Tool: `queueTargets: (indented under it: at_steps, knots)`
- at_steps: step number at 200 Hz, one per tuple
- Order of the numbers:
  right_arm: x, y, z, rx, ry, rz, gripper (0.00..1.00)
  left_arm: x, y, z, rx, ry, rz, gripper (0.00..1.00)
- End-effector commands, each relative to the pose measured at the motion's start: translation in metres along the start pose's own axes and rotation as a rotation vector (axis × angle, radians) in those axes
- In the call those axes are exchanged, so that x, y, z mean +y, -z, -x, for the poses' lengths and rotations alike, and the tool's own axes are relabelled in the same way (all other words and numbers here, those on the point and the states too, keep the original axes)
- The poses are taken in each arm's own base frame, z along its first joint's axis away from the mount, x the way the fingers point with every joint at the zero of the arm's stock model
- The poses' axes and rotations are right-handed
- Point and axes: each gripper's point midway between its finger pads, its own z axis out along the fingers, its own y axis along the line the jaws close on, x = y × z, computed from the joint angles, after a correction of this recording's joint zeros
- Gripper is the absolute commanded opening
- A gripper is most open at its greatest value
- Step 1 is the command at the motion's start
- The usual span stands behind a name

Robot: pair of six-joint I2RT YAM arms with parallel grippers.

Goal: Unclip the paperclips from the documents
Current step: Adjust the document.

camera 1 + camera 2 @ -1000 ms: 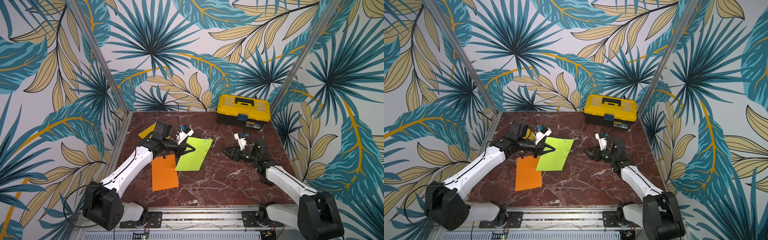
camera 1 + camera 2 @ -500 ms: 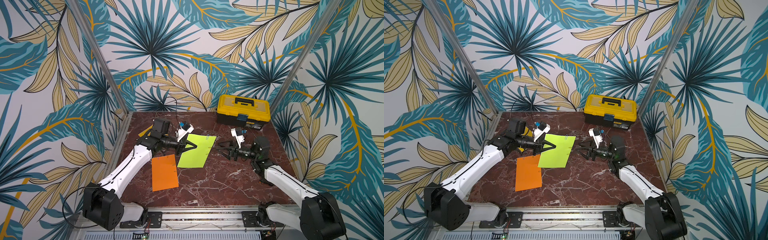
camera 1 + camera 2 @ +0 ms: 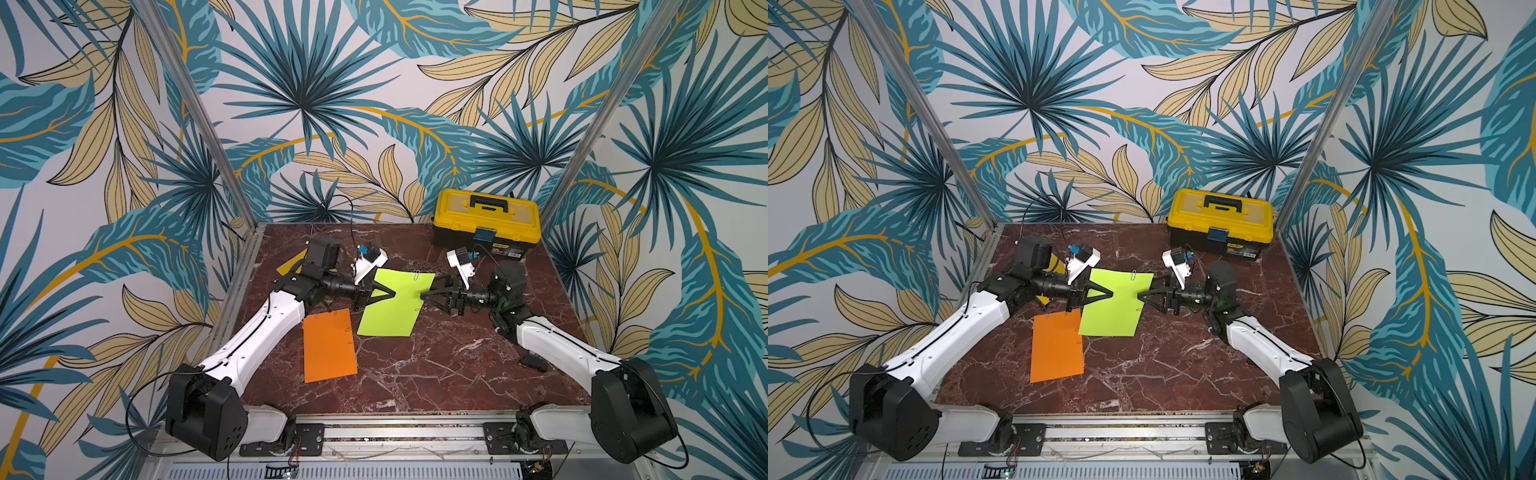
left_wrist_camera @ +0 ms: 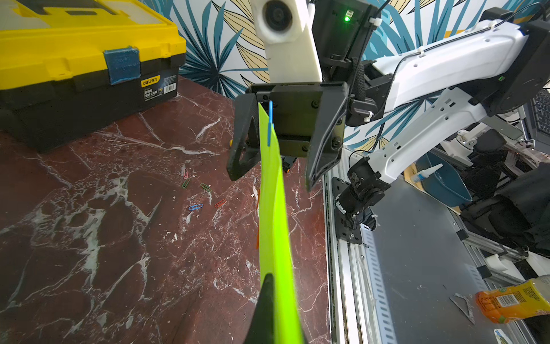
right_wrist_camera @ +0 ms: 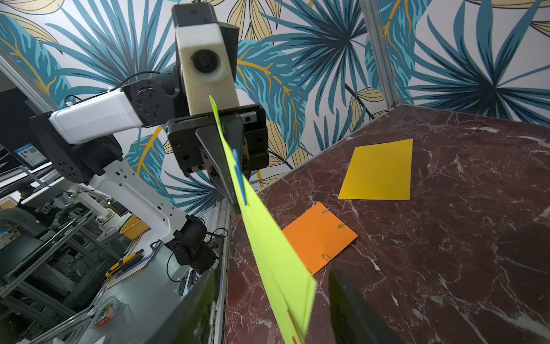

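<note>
Right arm (image 3: 552,345) nearer, right gripper (image 3: 423,296) agape astride lime sheet (image 3: 395,318) pinched by left gripper (image 3: 390,294).

Left hand (image 3: 390,293) clamped shut; right hand (image 3: 423,296) jaws apart; arms extended, tips facing.

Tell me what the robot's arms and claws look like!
The left arm and right arm have smooth white shells and chunky black joints. Thin black cables run along them. The left gripper and right gripper are black with pointy triangle fingers. Each wrist carries a white camera block. A green light glows.
</note>
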Motion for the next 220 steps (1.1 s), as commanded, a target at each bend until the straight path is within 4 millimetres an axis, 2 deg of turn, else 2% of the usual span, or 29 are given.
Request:
queueTargets:
  at_steps: [1, 83, 133, 190, 220]
  knots:
    - [0.018, -0.002, 0.012, -0.008, 0.049, 0.072, 0.52, -0.003, 0.003, 0.004, -0.017, -0.025, -0.003, 0.0]
    - [0.026, 0.002, 0.013, -0.014, 0.063, 0.058, 0.23, 0.0, 0.003, 0.002, -0.013, -0.021, 0.013, 0.0]
    - [0.023, 0.001, 0.012, 0.0, 0.055, 0.043, 0.04, 0.001, 0.003, 0.0, -0.01, -0.019, 0.018, 0.0]
    - [0.016, 0.002, 0.008, 0.013, 0.047, 0.0, 0.0, 0.0, 0.002, -0.001, -0.009, -0.014, 0.007, 0.0]
    - [0.013, 0.003, 0.007, 0.022, 0.053, -0.023, 0.0, -0.006, 0.0, 0.0, -0.015, 0.001, -0.044, 0.17]
